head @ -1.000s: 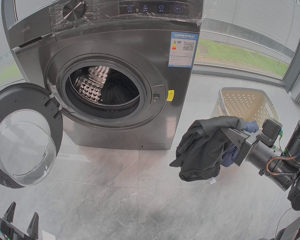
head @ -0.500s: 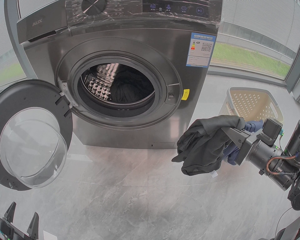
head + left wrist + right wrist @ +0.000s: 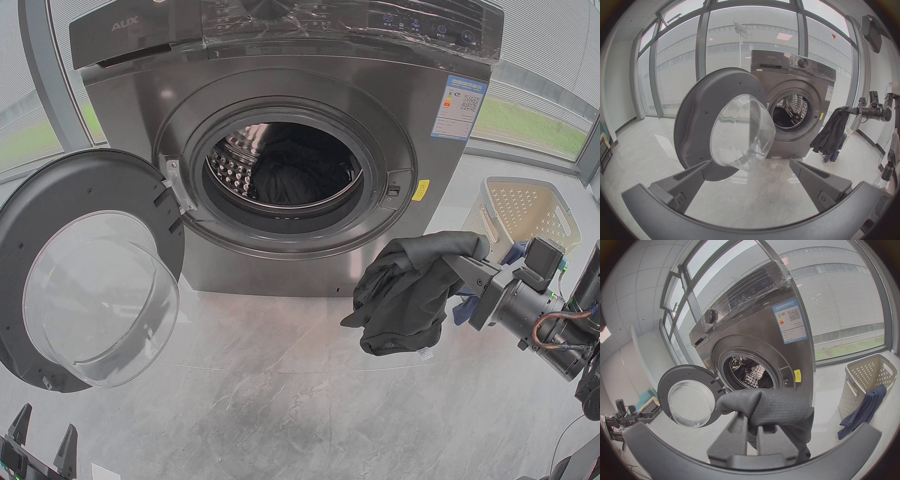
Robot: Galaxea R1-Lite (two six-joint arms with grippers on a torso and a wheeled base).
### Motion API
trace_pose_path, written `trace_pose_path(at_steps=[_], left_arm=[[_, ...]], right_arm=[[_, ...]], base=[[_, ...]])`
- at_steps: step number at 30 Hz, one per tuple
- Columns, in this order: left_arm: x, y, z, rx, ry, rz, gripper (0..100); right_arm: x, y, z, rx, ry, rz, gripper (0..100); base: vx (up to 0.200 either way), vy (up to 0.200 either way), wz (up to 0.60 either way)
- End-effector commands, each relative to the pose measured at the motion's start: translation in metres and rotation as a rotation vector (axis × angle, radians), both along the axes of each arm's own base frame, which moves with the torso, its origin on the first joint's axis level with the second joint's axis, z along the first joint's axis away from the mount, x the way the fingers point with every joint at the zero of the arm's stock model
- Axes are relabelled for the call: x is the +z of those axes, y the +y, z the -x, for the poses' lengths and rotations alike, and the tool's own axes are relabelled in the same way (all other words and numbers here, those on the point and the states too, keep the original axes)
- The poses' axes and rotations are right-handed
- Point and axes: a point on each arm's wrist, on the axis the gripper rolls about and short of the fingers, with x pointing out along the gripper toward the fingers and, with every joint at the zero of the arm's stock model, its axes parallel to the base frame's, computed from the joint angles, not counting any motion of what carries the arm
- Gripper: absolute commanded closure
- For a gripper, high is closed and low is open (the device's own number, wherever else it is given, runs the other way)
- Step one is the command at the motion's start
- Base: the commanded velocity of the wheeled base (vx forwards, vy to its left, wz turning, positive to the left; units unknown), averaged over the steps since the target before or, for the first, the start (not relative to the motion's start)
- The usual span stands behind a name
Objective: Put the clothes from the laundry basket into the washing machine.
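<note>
Clamps the right gripper (image 3: 465,270) on a dark grey garment (image 3: 403,294), hung aloft by the washing machine's (image 3: 300,81) front corner, near the laundry basket (image 3: 531,212). Has a blue garment (image 3: 865,410) draped over the basket rim, dark clothes (image 3: 300,169) in the drum (image 3: 231,169), door (image 3: 75,200) open. Holds the left gripper (image 3: 750,162) spread, low.

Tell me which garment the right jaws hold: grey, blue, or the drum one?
The dark grey garment, in the jaws of the right gripper. The blue garment hangs over the laundry basket rim; dark clothing lies in the drum.
</note>
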Motion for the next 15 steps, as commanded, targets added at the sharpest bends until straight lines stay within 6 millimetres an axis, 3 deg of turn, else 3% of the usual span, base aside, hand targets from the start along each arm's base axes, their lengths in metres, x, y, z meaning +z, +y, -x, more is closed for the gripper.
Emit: trace_pose_path(at_steps=[1,15], left_arm=[[-0.0043,0.0,-0.0004,0.0,0.005,0.0,0],[-0.0047,0.0,-0.0005,0.0,0.007,0.0,0]], right_arm=[[-0.0008,-0.0004,-0.0004,-0.003,0.003,0.002,100],[-0.0015,0.0002,-0.0006,0.001,0.012,-0.008,100]], base=[[0.0,0.0,0.0],[0.0,0.0,0.0]])
